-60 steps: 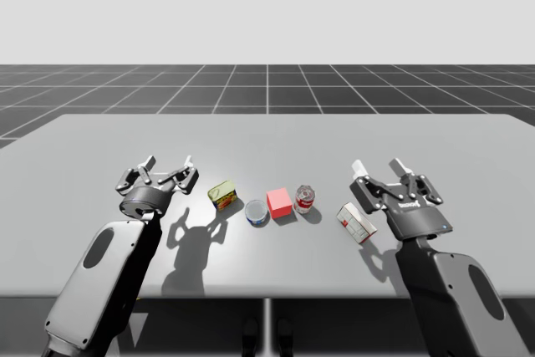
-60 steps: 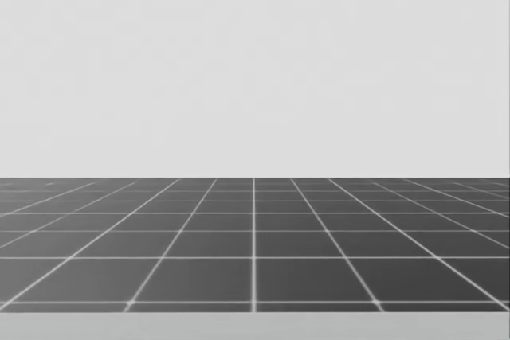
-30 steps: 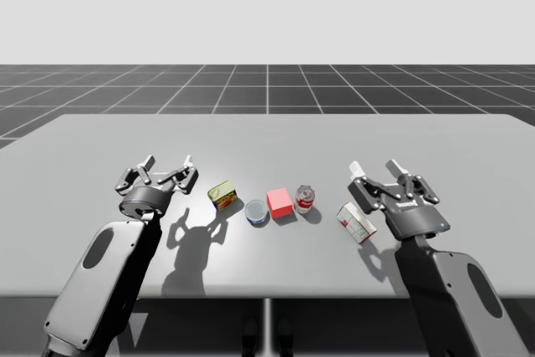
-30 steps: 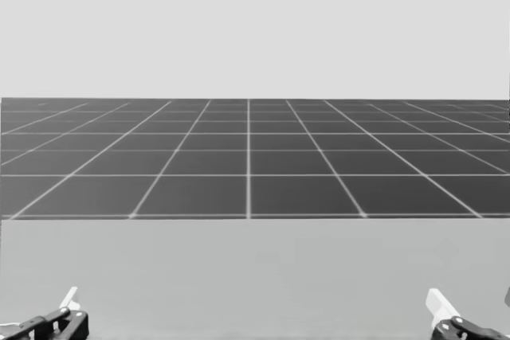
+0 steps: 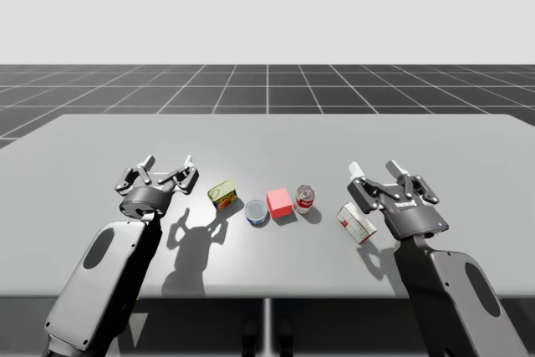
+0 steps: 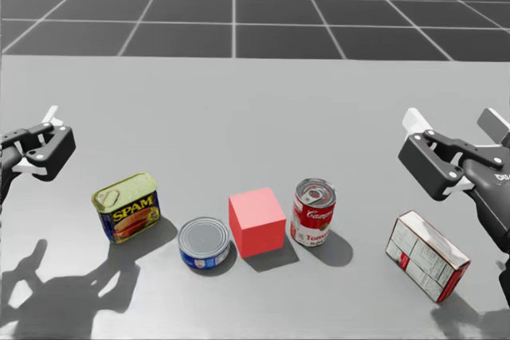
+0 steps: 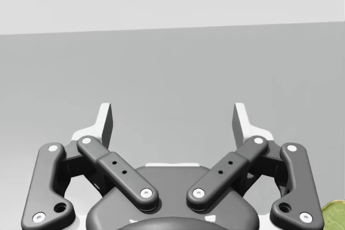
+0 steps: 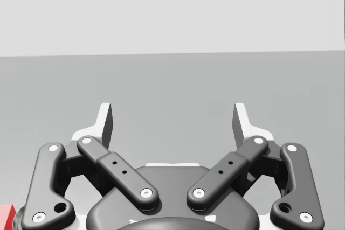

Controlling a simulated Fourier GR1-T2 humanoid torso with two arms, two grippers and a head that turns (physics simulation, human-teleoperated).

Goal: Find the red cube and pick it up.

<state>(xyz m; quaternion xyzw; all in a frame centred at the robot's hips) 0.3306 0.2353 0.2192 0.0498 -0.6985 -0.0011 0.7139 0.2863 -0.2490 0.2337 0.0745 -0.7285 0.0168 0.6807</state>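
My left end effector [image 7: 172,119] is open, its two fingers spread wide with nothing but bare worktop [image 6: 239,109] between them. It hovers well to the left of the red cube [image 6: 256,220] and a little farther back. My right end effector [image 8: 172,119] is likewise open and holds nothing. It hangs well to the right of the cube, also slightly behind it.

The cube sits on the worktop some way back from the front edge, in the middle of a row of goods, with neither end effector touching it.

Just beside the cube on the left, and slightly nearer to me, lies a flat round blue tin [image 6: 204,242], lid up and closed. Just beside the cube on the right stands an upright red-and-white can [image 6: 312,211], its top closed as well. These two flank the cube closely on both sides.

Farther left of the cube, beyond the flat tin, rests a rectangular yellow-and-blue tin [image 6: 127,206], sealed. Farther right of the cube, beyond the upright can, a white-and-red box [image 6: 426,255] lies at an angle, below my right end effector.
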